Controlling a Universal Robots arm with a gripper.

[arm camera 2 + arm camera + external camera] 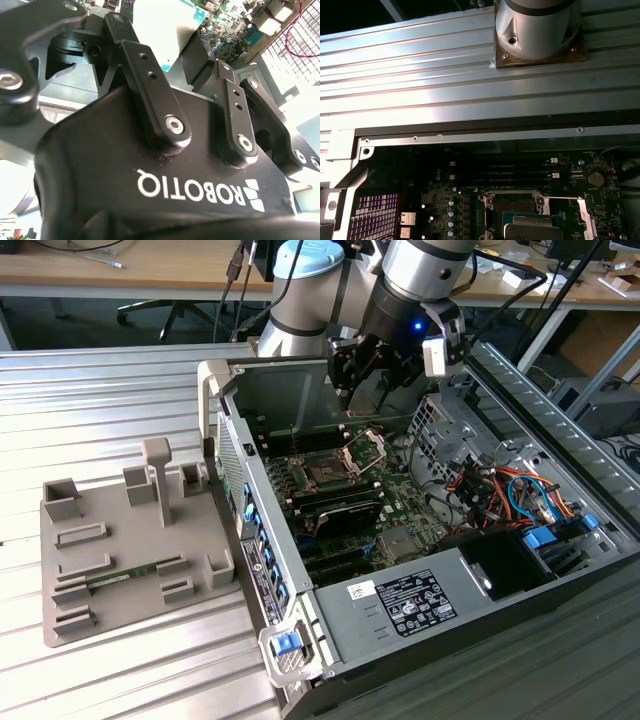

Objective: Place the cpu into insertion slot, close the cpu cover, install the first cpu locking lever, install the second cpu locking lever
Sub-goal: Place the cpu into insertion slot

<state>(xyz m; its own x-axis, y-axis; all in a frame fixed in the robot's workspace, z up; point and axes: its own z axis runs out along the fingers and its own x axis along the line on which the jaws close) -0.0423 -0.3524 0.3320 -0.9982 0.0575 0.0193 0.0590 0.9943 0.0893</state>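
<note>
In the second wrist view my gripper (160, 35) is shut on the cpu (162, 27), a pale flat square with a green edge held between the two black fingers (122, 35). The exterior view has the gripper (350, 390) hanging inside the open computer case, above and behind the insertion slot (325, 475). The cpu cover (365, 448) stands tilted up at the slot's far side. In the first wrist view the cpu (535, 231) hovers over the insertion slot (512, 202), and a thin silver locking lever (562, 198) stands loose beside it.
The case's metal walls (225, 430) ring the board. Coloured cables and a drive cage (500, 490) lie at the exterior view's right. A grey fixture tray (110, 540) rests on the ribbed table at the left. Long black memory slots (520, 170) lie near the insertion slot.
</note>
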